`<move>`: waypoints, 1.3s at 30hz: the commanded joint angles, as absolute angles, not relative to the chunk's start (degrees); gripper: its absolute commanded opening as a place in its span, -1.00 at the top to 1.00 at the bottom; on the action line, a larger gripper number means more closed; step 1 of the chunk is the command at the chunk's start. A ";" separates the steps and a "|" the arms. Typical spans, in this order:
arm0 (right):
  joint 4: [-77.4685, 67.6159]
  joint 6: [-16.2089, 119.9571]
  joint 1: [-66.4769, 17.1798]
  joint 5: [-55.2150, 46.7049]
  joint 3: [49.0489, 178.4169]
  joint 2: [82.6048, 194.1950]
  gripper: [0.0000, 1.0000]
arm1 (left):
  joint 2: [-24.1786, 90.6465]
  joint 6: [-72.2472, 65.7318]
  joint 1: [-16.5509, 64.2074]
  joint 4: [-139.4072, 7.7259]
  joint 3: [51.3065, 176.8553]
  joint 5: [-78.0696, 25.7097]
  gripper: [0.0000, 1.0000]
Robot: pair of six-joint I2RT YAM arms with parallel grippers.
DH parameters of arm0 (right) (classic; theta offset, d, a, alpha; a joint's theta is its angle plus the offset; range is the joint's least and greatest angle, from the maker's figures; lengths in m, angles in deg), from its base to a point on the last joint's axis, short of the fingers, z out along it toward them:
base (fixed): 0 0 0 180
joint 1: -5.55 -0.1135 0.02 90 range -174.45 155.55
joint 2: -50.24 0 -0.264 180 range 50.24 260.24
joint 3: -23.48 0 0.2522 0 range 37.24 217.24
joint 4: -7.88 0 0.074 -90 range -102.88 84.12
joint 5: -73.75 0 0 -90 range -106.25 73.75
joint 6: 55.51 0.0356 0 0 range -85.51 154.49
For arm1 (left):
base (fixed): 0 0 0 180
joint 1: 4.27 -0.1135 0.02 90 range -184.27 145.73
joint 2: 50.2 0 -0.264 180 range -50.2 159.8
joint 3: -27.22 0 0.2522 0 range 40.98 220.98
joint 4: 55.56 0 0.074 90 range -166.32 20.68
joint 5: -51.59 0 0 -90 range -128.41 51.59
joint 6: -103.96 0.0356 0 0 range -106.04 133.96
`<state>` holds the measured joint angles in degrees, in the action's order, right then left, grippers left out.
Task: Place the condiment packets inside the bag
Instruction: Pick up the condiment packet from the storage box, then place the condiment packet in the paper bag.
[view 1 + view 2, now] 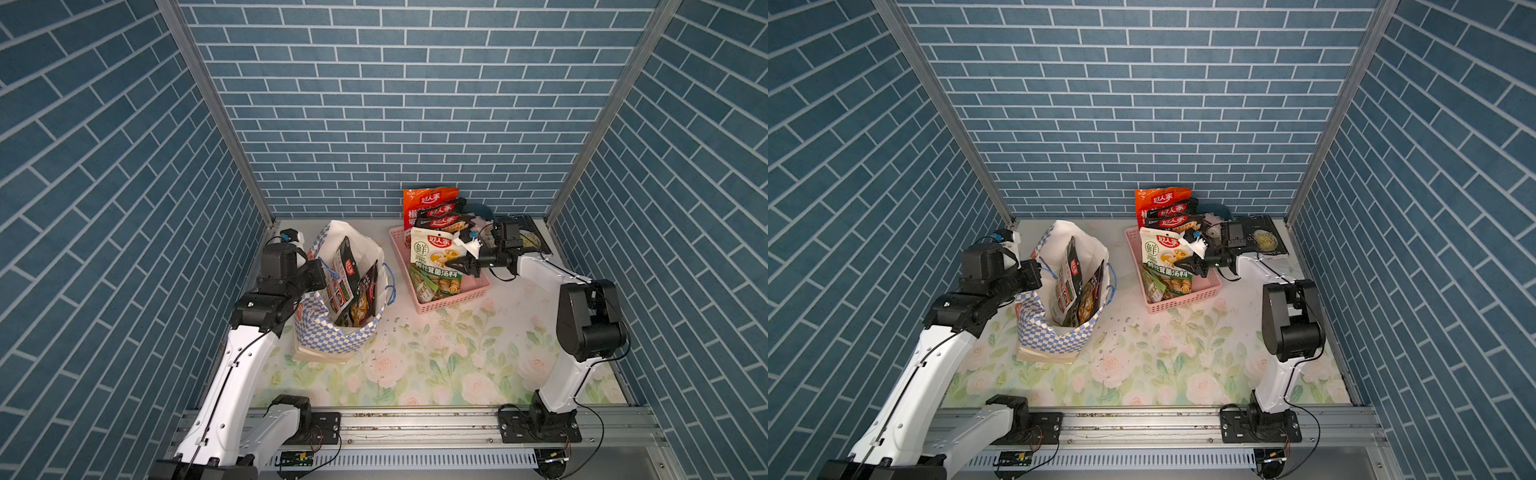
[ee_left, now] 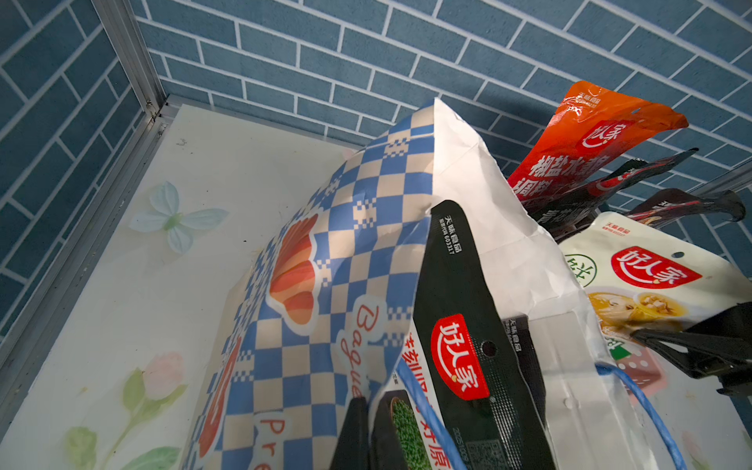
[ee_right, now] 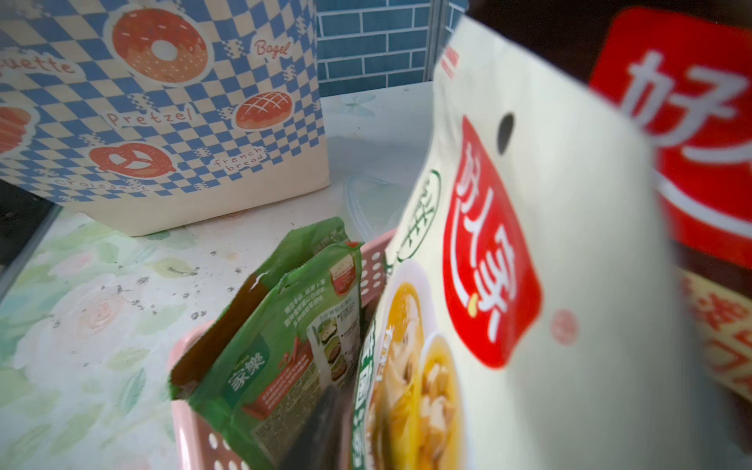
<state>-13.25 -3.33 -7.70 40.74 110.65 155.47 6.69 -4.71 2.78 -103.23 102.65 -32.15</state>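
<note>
While the pale packet (image 1: 432,249) stands upright in the pink basket (image 1: 457,301), the step in hand looks like getting a sound hold on it before carrying it to the bag (image 1: 332,336). The pouch is glossy and flat, so a pinch at the very edge could slip. A bite further in from the side seam would probably serve better. It should then be lifted straight up, so that it clears the green packet (image 1: 424,286) in front of it and the black and orange packets (image 1: 430,199) leaning behind. From there it travels across to the bag's open mouth. It is best lowered edge-first beside the two dark packets (image 1: 347,274) already standing inside.

The right gripper (image 1: 462,264) lies level at the packet's side edge, on the side away from the bag. Its jaws are partly open, and in the left wrist view the two black fingers (image 2: 691,346) taper to a point on the pouch. It appears to be between them, though whether it is pinched yet, or how firmly, I cannot tell.

The left gripper (image 1: 323,272) is closed on the bag's near rim by a blue cord handle, one finger outside the paper and one inside, propping the mouth open. The bag stands on the table (image 1: 415,365), well apart from the basket.
</note>
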 commanded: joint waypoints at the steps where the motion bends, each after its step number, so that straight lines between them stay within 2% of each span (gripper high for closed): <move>1: -7.80 2.20 -8.25 39.57 108.91 155.59 0.77 | 7.08 -5.42 2.93 -106.64 101.83 -31.60 1.00; 3: -7.37 4.02 -8.29 36.91 108.28 154.31 1.00 | 6.87 -5.38 2.94 -106.76 101.97 -31.64 1.00; 7: -4.86 9.37 -8.25 31.51 105.10 148.86 1.00 | 6.64 -5.37 2.94 -106.76 101.74 -31.75 1.00; 12: 5.15 22.10 -8.80 22.78 97.87 136.26 1.00 | 6.12 -5.68 2.93 -106.63 101.58 -31.41 1.00; 17: 2.90 31.96 -15.37 3.60 97.84 124.61 1.00 | 5.52 -6.70 2.94 -105.86 101.24 -30.50 1.00; 22: 0.30 42.51 -23.42 -7.51 101.33 118.31 1.00 | 4.97 -7.83 2.94 -105.19 100.84 -30.13 1.00; 28: 9.77 55.06 -32.14 -8.38 102.76 115.59 1.00 | 4.54 -9.03 2.94 -104.49 100.83 -30.78 1.00; 39: 23.37 68.75 -45.05 -9.63 105.19 123.03 1.00 | 2.25 -12.53 2.94 -99.65 99.54 -28.65 1.00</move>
